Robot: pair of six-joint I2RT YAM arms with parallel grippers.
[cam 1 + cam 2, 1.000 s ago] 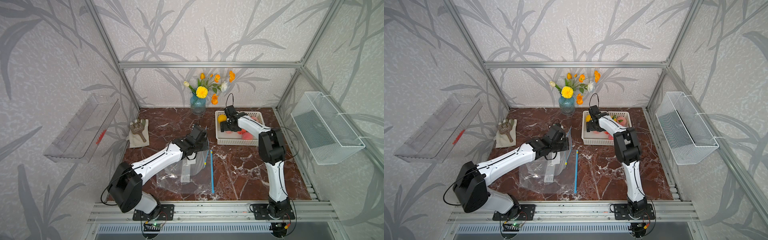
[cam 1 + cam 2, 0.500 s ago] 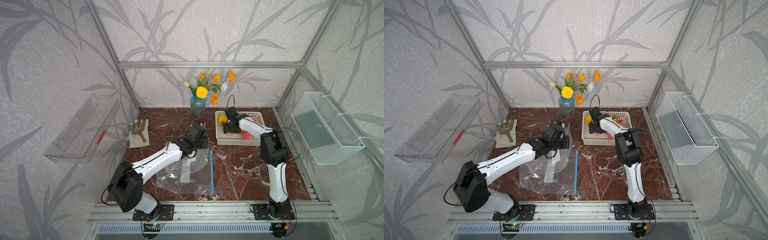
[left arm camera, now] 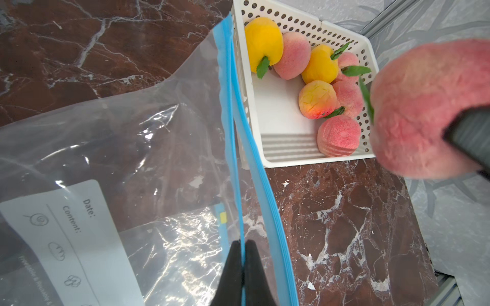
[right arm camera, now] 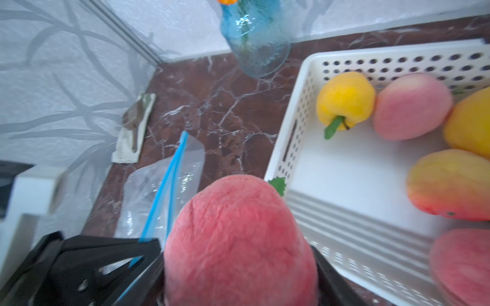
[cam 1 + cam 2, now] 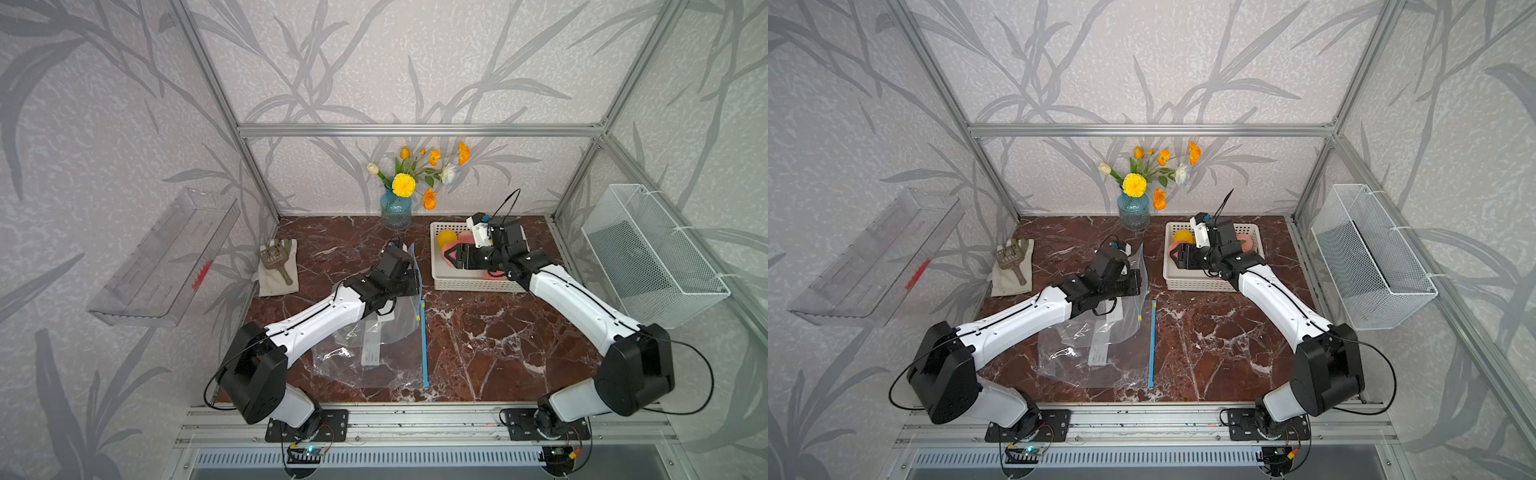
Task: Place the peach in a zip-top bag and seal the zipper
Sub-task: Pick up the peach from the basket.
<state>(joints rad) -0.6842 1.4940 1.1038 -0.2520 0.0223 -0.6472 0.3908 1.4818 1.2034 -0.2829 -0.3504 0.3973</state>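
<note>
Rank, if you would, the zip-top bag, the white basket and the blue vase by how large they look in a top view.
1. zip-top bag, largest, though it lies nearest the camera.
2. white basket, partly hidden.
3. blue vase, plainly smallest.

We see the left arm (image 5: 316, 324) and the right arm (image 5: 577, 303) built alike: smooth white links between bulky black joint housings, each rising from a flat black base plate (image 5: 307, 430). Thin black cables (image 5: 712, 376) loop out at shoulders and wrists. The left tool (image 3: 242, 254) and right tool (image 5: 451, 257) are black with tapering fingers, and a white camera block (image 5: 478, 230) sits at the wrist.
</note>
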